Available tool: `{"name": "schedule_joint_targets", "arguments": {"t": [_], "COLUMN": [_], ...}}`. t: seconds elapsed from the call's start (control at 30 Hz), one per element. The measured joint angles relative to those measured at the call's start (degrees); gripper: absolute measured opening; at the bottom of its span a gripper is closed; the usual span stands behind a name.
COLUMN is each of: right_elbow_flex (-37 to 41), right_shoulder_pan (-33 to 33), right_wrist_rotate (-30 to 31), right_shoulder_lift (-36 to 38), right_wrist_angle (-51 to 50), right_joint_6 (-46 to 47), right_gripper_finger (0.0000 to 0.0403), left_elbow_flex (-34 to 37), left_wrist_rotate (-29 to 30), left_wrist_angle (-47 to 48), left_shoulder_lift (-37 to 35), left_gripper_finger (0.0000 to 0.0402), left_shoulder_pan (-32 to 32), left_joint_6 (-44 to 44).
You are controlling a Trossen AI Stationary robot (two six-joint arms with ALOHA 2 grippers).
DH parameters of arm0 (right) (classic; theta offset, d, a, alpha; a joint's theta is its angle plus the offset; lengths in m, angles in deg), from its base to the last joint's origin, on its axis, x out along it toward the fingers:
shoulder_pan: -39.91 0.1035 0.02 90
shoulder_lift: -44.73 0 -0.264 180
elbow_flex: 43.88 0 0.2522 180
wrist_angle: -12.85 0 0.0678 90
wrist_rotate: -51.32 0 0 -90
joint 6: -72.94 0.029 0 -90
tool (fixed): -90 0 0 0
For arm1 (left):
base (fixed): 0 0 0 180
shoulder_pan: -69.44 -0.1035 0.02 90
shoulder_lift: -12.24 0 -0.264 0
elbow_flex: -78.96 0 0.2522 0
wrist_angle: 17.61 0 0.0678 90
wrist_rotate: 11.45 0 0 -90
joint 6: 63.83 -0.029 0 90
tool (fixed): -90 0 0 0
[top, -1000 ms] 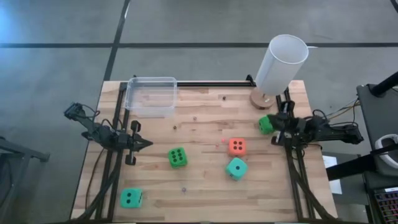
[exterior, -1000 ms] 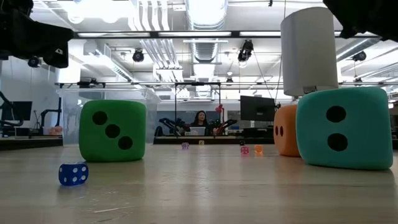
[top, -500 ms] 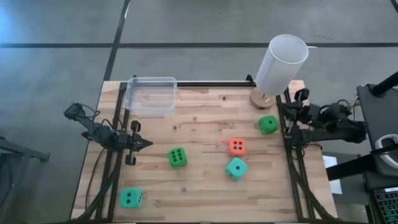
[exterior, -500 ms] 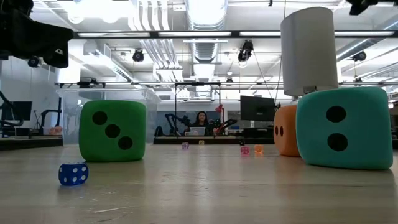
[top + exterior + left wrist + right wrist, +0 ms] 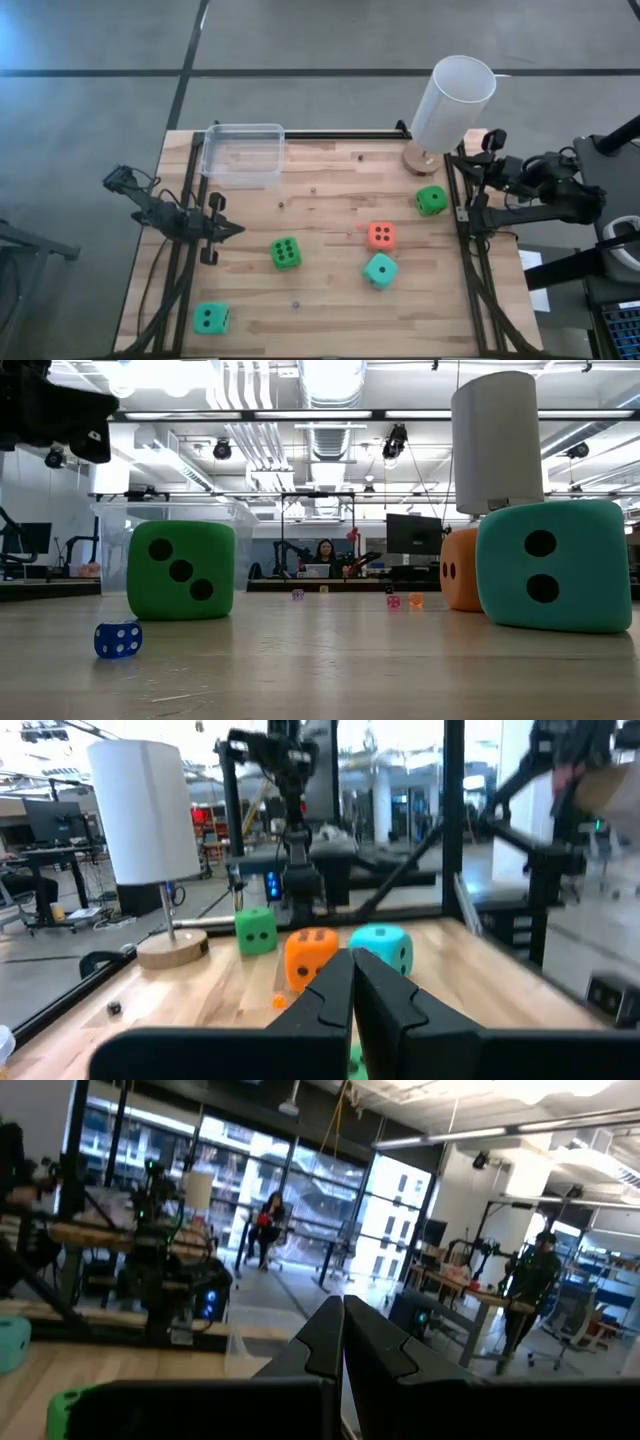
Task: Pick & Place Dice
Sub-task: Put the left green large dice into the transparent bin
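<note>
Dice: green one (image 5: 431, 200) now free on desk (image 5: 330, 300) near right edge, beside white cylinder (image 5: 452, 105). My right end effector (image 5: 487, 145) let it go, pulled back off desk, clenched empty. Left end effector (image 5: 232, 230) clenched, idle at left edge. Tub (image 5: 243, 154) empty; placement not done.

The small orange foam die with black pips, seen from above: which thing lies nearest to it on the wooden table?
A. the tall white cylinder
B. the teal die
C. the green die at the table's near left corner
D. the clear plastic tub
B: in the high view the small orange foam die has the teal die just beside it, apart from it but closer than anything else.
</note>
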Motion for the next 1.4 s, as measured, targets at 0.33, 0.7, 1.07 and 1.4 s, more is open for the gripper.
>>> {"name": "schedule_joint_targets", "arguments": {"t": [0.33, 0.7, 1.07, 1.4], "right_elbow_flex": [-1.46, -1.46, -1.46, -1.46], "right_shoulder_pan": [0.0, 0.0, -0.04, -0.04], "right_wrist_rotate": [0.02, 0.02, -0.02, -0.17], "right_shoulder_lift": [-3.55, -3.87, -3.91, -3.91], "right_wrist_angle": [-0.81, -0.77, -0.77, -0.79], "right_joint_6": [0.0, 0.02, 0.02, 0.02], "right_gripper_finger": [0.0008, 0.0008, 0.0008, 0.0008], "left_elbow_flex": [-9.7, -34.17, -59.76, -73.46], "left_wrist_rotate": [1.79, 2.47, 3.67, 3.65], "left_wrist_angle": [-3.35, 19.53, 52.13, 64.7], "left_shoulder_lift": [1.75, 20.79, 42.72, 57.67], "left_gripper_finger": [0.0015, 0.0015, 0.0015, 0.0015], "left_shoulder_pan": [0.0, 0.0, -0.02, -1.38], "left_joint_6": [-4.32, 1.49, 22.38, 34.3]}}
